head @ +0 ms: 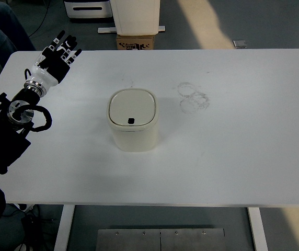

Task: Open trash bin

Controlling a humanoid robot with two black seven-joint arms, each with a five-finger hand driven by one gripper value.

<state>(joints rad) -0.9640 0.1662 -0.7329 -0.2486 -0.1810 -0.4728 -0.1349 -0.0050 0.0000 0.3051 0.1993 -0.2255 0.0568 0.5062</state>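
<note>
A small cream trash bin [133, 120] with rounded corners stands upright near the middle of the white table [233, 151]. Its flat lid [132, 107] is closed, with a small dark button at its front edge. My left hand [58, 54] is over the table's far left part, well to the left of the bin and apart from it, fingers spread and holding nothing. My right arm is out of view.
Faint ring marks [193, 97] lie on the table to the right of the bin. A cardboard box [136, 42] and a white appliance [135, 15] stand on the floor beyond the far edge. A person's leg [3, 26] shows at top left.
</note>
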